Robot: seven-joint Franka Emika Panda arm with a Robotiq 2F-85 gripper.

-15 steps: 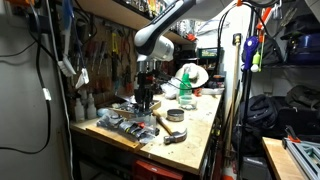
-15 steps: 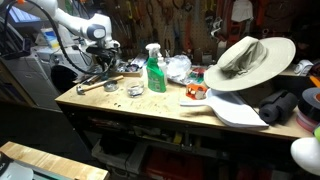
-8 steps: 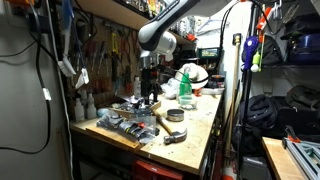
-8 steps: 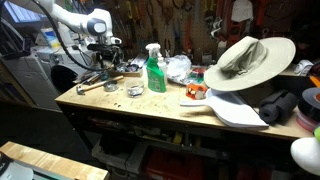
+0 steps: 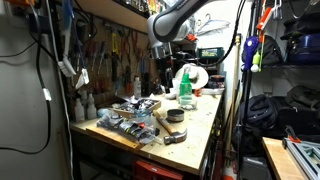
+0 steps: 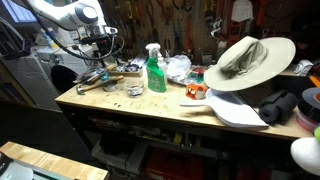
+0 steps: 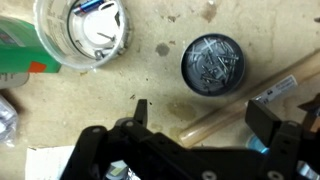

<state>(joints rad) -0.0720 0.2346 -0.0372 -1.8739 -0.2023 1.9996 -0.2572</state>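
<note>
My gripper (image 5: 160,64) hangs open above the workbench, holding nothing; in an exterior view it (image 6: 97,44) is well above the clutter. In the wrist view the gripper (image 7: 205,116) has its jaws wide apart. Between them, on the bench below, lies a wooden hammer handle (image 7: 235,102). Just beyond sits a round dark tin of small screws (image 7: 212,64). A clear plastic tub (image 7: 86,30) with white and blue bits stands to the upper left. The hammer (image 5: 166,123) lies near the bench's front.
A green spray bottle (image 6: 154,70) stands mid-bench, with a wide-brimmed hat (image 6: 246,58) and dark cloth further along. Tools and packets (image 5: 125,120) crowd the bench end under the arm. Tools hang on the wall (image 5: 105,55) behind.
The gripper has opened from partly closed to wide and risen from the clutter on the bench, shifting towards the spray bottle. Nothing came up with it.
</note>
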